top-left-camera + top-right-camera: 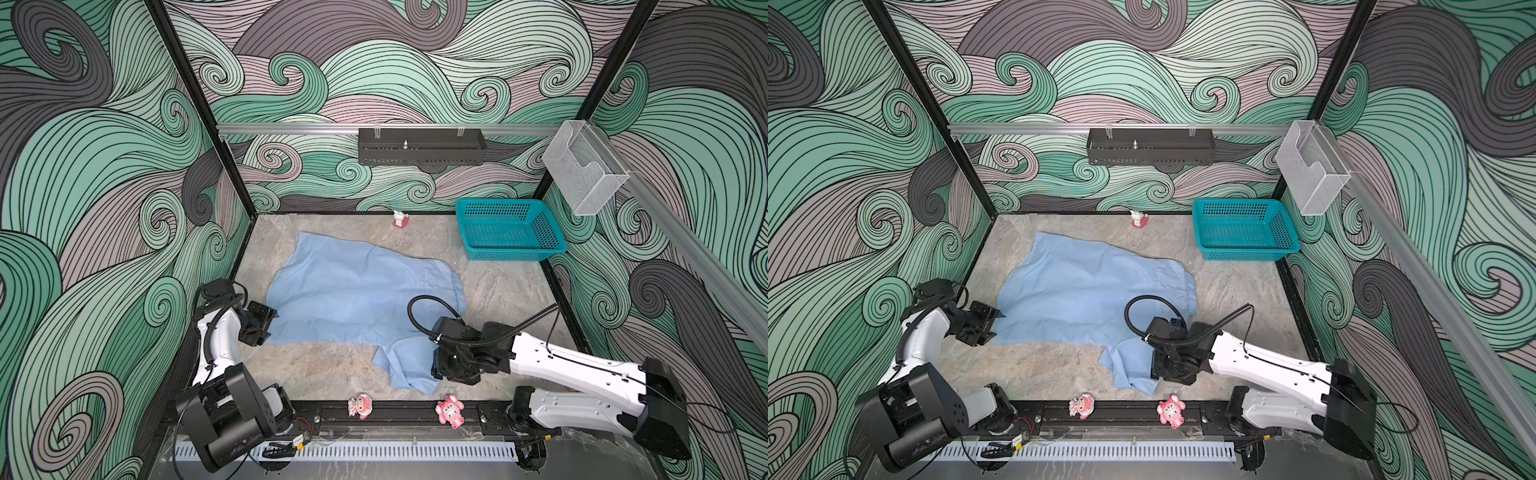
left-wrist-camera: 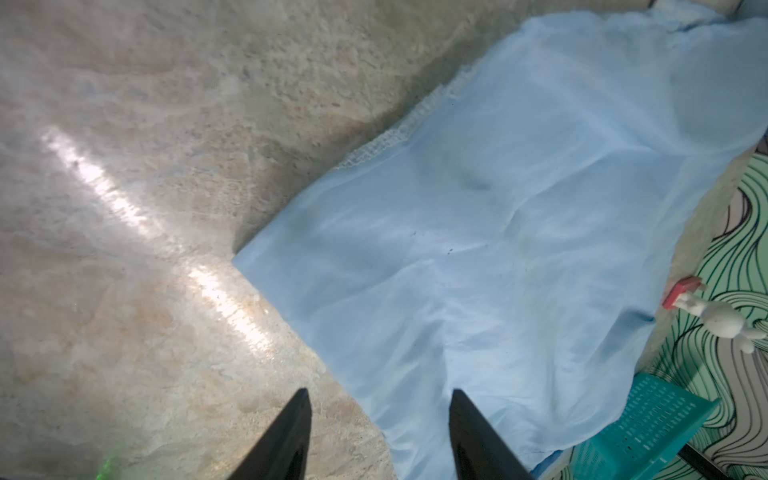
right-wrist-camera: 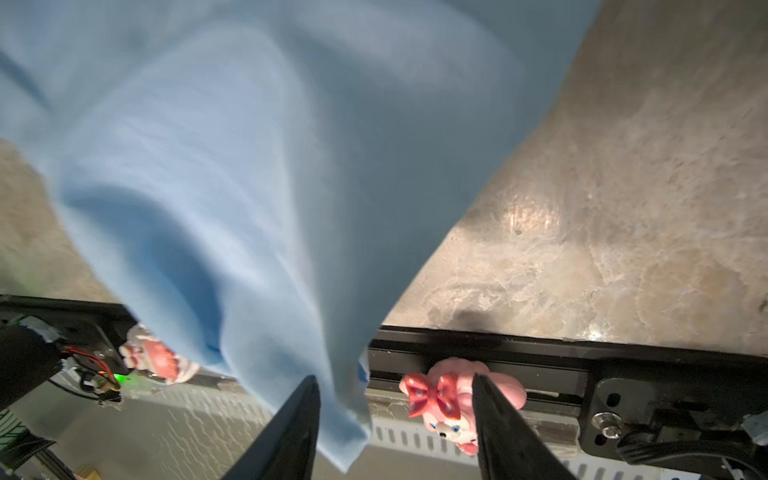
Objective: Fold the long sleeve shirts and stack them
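One light blue long sleeve shirt (image 1: 357, 291) (image 1: 1084, 286) lies spread on the stone-patterned table in both top views. A narrower part of it (image 1: 405, 365) runs toward the front edge. At the shirt's left edge my left gripper (image 1: 269, 328) (image 2: 380, 395) is open; one finger is over bare table, the other over cloth, and nothing is held. My right gripper (image 1: 440, 374) (image 3: 395, 380) sits over the front part of the shirt and faces the front rail. It is open too, and blurred blue cloth (image 3: 257, 208) hangs loose beside one finger.
A teal perforated basket (image 1: 509, 232) stands at the back right. A small white figure on a red base (image 1: 400, 219) is at the back wall. Two pink toys (image 1: 360, 406) (image 1: 449, 410) sit on the black front rail (image 1: 399, 415).
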